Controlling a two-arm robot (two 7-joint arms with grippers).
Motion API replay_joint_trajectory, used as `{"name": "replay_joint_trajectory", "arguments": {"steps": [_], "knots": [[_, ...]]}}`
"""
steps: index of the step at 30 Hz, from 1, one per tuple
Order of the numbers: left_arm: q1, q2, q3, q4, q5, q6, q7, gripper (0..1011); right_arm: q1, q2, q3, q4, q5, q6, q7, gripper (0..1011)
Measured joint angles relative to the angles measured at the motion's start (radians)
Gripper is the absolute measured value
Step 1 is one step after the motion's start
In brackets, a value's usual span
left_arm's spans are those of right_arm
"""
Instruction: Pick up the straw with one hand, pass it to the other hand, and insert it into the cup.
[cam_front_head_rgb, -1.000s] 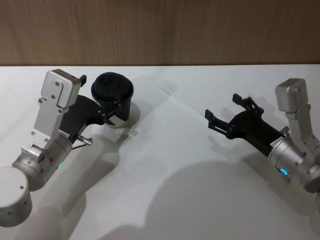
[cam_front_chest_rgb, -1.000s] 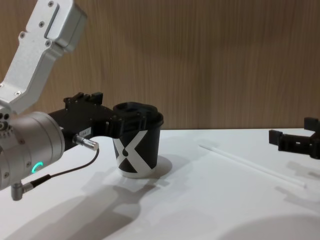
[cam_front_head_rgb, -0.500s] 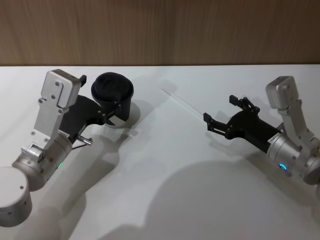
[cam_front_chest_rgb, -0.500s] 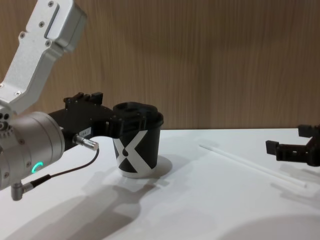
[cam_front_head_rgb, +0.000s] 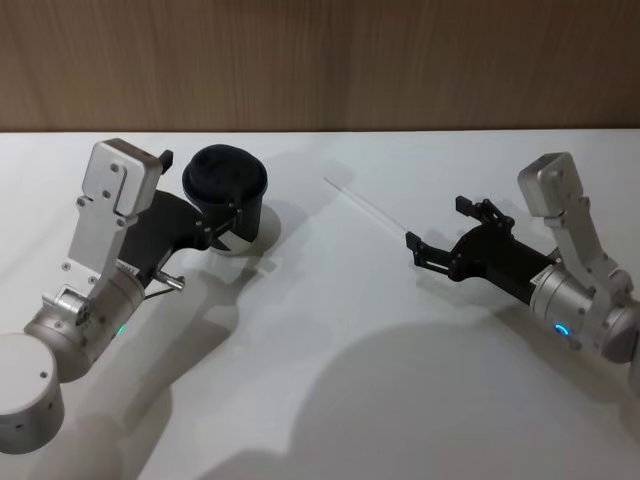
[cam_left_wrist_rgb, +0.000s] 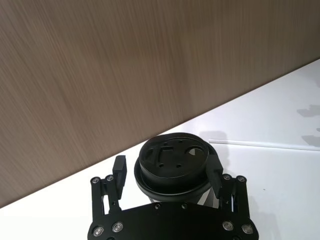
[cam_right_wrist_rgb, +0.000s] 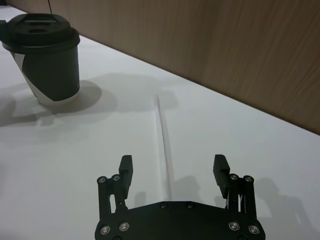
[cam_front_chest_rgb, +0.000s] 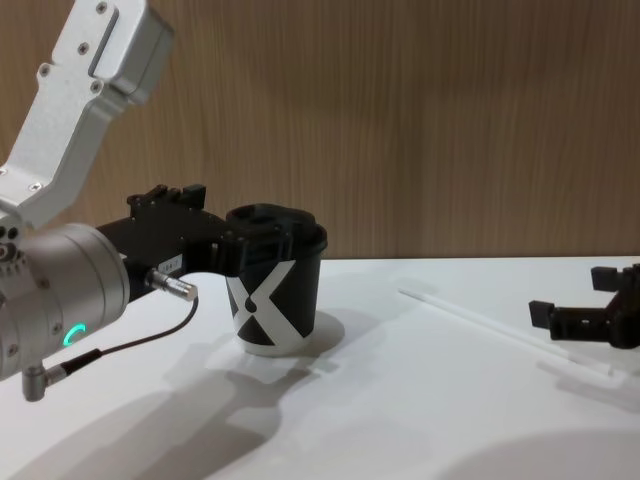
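The white straw (cam_front_head_rgb: 365, 205) lies flat on the white table right of centre, also seen in the chest view as the straw (cam_front_chest_rgb: 480, 322). My right gripper (cam_front_head_rgb: 437, 222) hovers low over its near end, open, one finger on each side of the straw (cam_right_wrist_rgb: 164, 145). The black cup (cam_front_head_rgb: 225, 175) with its domed lid and white X (cam_front_chest_rgb: 262, 305) stands upright at the left. My left gripper (cam_front_head_rgb: 200, 185) is open, its fingers (cam_left_wrist_rgb: 120, 170) straddling the cup (cam_left_wrist_rgb: 172, 160) just below the lid, with a gap showing on one side.
A wooden wall (cam_front_head_rgb: 320, 60) runs along the table's far edge. A black cable with a metal plug (cam_front_chest_rgb: 170, 287) hangs from my left wrist beside the cup. Bare table (cam_front_head_rgb: 330, 300) stretches between the two arms and toward the front.
My right gripper has moved left and lower, so its open fingers now straddle the straw's near end. The left arm, the cup and the straw have not moved.
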Motion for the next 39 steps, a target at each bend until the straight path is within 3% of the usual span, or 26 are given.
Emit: {"name": "replay_joint_trajectory", "arguments": {"steps": [39], "knots": [[0.000,0.000,0.000,0.000,0.000,0.000,0.000,1000,0.075,-0.003,-0.037,0.118,0.031,0.044,0.046,1001]]}}
